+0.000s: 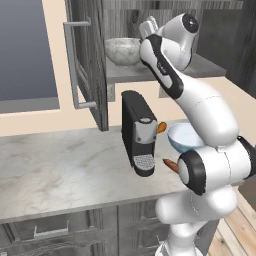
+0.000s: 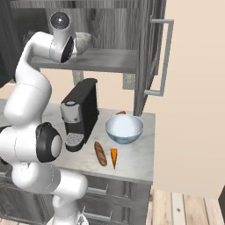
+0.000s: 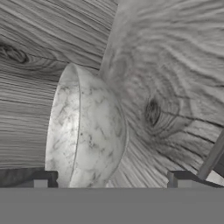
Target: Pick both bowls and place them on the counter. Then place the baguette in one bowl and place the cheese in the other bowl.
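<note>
The step in hand looks like fetching the second bowl. The round grey-white marbled stone bowl (image 1: 122,50) sits on the plain grey shelf board (image 1: 131,75) inside the grey wood-grain cabinet (image 3: 175,65), and the hand (image 3: 111,177) stands wide apart, empty, right at it, the bowl's curved wall filling the gap from 9 to 12 o'clock. Next, I judge, the fingers must straddle the thin rim and pinch it; the polished stone looks slippery. On the pale marble-look counter (image 1: 60,165), left to right: a boxy black coffee machine (image 2: 81,114), a slim reddish-brown baguette (image 2: 100,153), a small orange-yellow cheese wedge (image 2: 114,157) touching or just beside it, and at 1 o'clock from them the glossy white blue-patterned bowl (image 2: 124,128).
</note>
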{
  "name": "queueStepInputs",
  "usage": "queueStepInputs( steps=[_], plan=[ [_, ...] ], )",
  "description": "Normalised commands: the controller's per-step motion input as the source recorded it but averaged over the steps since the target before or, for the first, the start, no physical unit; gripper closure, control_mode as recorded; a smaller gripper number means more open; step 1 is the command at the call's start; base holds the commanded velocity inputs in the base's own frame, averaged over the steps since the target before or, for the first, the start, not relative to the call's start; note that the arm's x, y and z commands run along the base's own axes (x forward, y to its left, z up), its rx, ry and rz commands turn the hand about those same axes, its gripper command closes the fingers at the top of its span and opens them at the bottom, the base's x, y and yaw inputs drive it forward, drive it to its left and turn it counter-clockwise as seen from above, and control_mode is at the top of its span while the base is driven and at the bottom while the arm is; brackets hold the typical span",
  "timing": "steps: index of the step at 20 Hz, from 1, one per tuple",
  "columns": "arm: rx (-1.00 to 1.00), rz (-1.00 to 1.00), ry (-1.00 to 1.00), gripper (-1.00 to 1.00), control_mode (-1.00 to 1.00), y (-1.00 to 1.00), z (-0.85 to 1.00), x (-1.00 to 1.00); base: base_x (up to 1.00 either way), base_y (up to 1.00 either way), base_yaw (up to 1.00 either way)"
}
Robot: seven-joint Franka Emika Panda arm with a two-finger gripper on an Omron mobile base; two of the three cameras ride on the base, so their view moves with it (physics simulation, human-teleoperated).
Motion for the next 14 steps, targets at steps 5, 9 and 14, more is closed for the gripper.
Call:
queueStepInputs(
  steps=[5, 9, 14],
  plan=[
    [0.0, 0.01, 0.01, -1.0, -1.0, 0.03, -0.08, 0.2, 0.0, 0.0, 0.0],
    [0.0, 0.02, 0.03, -1.0, -1.0, 0.05, -0.1, 0.23, 0.0, 0.0, 0.0],
    [0.0, 0.02, 0.02, -1.0, -1.0, 0.04, -0.03, 0.23, 0.0, 0.0, 0.0]
  ],
)
